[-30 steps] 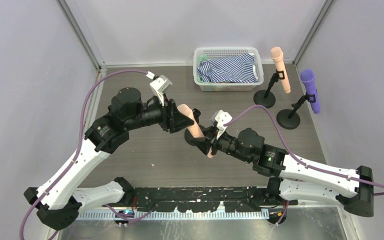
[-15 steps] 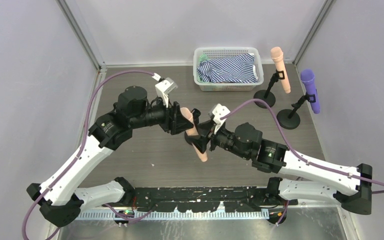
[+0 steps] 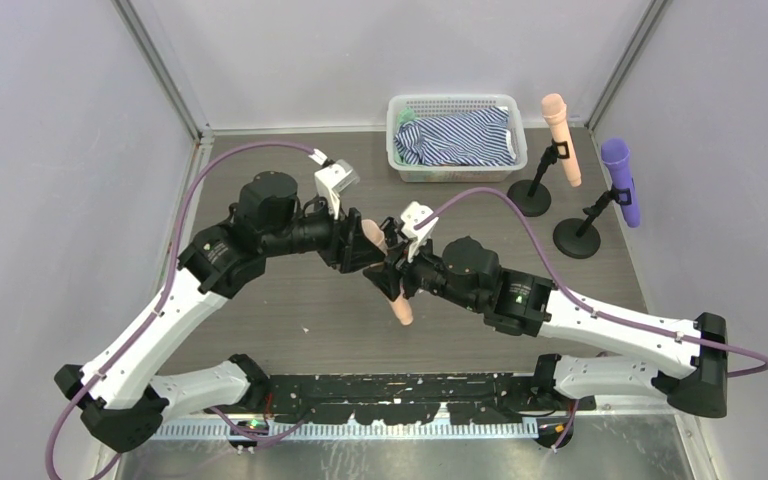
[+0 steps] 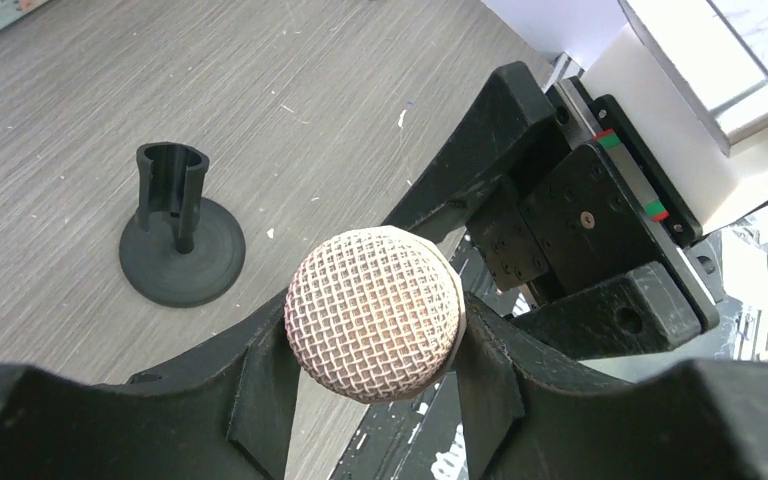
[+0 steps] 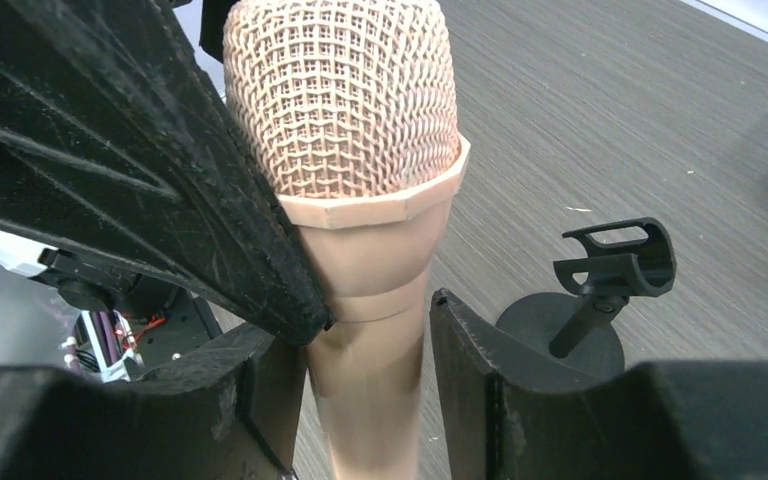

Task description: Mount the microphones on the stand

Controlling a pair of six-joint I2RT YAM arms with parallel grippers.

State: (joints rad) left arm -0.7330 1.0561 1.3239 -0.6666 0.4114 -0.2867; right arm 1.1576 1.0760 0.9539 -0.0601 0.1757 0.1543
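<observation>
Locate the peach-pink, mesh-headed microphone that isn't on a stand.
The microphone is mid-table in the top view, head clamped in the left gripper, handle passing through the right gripper.

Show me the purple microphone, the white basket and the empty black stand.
Purple plastic microphone (image 3: pixel 624 185): top view, on its handle.
White plastic mesh basket (image 3: pixel 450 99): top view, on its far rim.
Empty black round-based stand (image 4: pixel 200 268): left wrist view, on its round base.

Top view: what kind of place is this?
Probably a lab robot test cell: plain pale enclosure walls, two white-and-black robot arms bolted at a grey wood-grain table, and staged props like the white plastic basket of striped cloth.
</observation>
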